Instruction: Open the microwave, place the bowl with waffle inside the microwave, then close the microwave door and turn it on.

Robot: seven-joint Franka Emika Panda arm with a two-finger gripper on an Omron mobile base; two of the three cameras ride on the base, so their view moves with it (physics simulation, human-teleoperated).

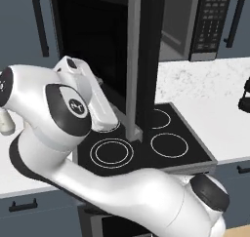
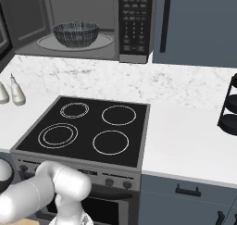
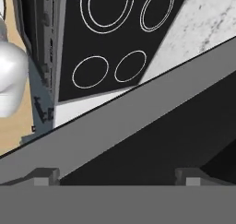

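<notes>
We see the microwave (image 2: 83,25) open, with the bowl (image 2: 76,34) sitting on the turntable inside its grey cavity. The microwave door (image 1: 97,46) stands swung out over the stove (image 2: 88,129). Our claw (image 3: 117,177) is spread wide, holding nothing, its tips just beside the door's grey lower edge.

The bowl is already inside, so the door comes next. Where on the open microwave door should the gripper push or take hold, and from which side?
Take the microwave door at its free vertical edge, the grey strip over the stove. It stands swung wide, so come from its outer face and sweep it toward the cavity, where the bowl sits. The open gripper is already close against the door.
</notes>
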